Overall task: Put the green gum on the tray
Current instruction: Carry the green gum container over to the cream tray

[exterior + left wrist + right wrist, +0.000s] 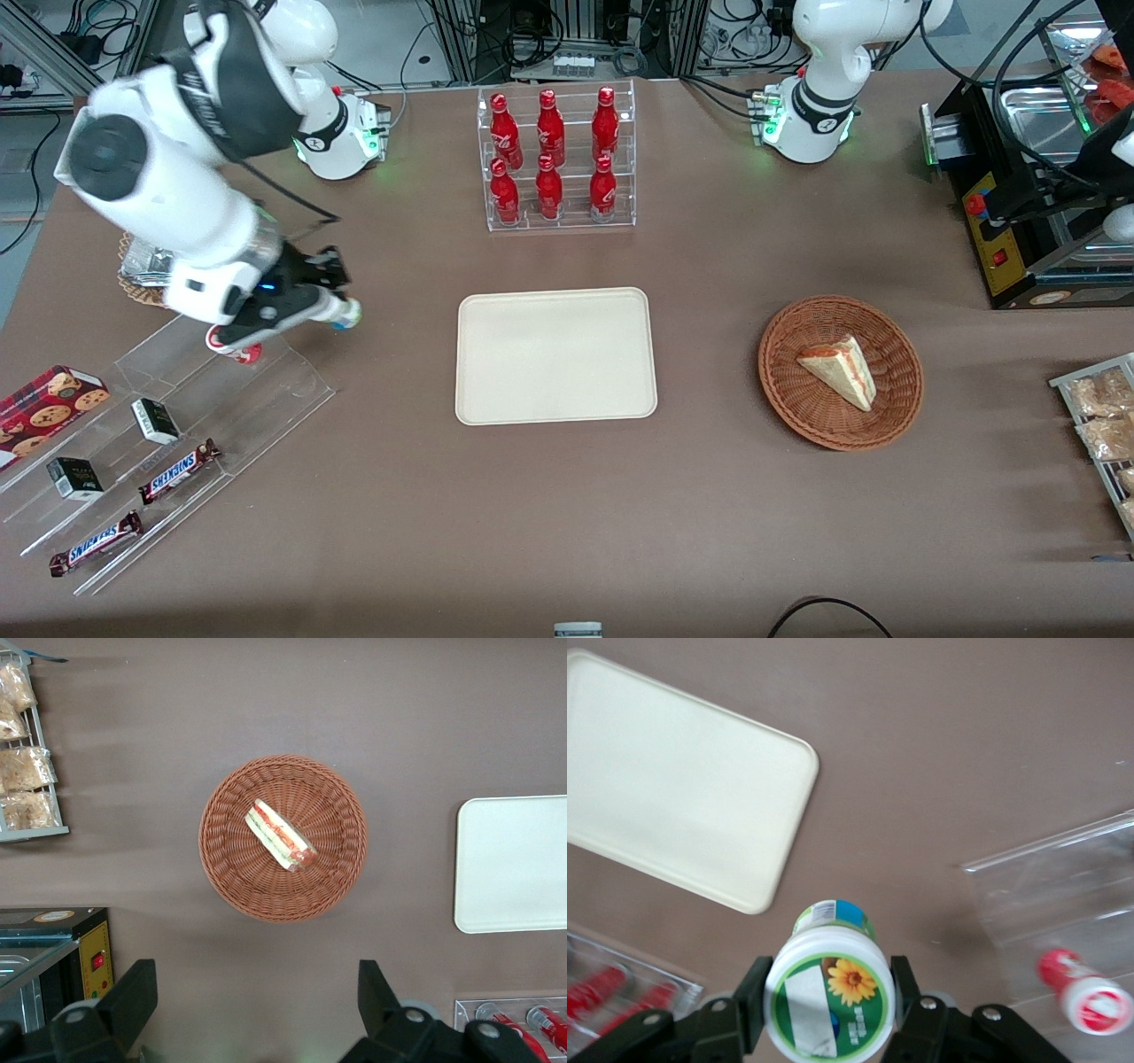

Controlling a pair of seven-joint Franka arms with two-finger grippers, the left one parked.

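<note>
My right gripper (829, 992) is shut on the green gum (830, 994), a white bottle with a green-and-white lid bearing a yellow flower. It holds the bottle above the brown table, off the tray's short edge toward the working arm's end. In the front view the gripper (341, 310) hangs over the upper end of the clear stepped stand, with the gum (347, 313) between its fingers. The cream-beige tray (555, 355) lies flat in the middle of the table; it also shows in the right wrist view (673, 780) and in the left wrist view (514, 864).
A red-lidded bottle (1085, 992) lies on the clear stand (168, 434), which holds Snickers bars and small black boxes. A rack of red bottles (554, 159) stands farther from the front camera than the tray. A wicker basket (840, 372) with a sandwich lies toward the parked arm's end.
</note>
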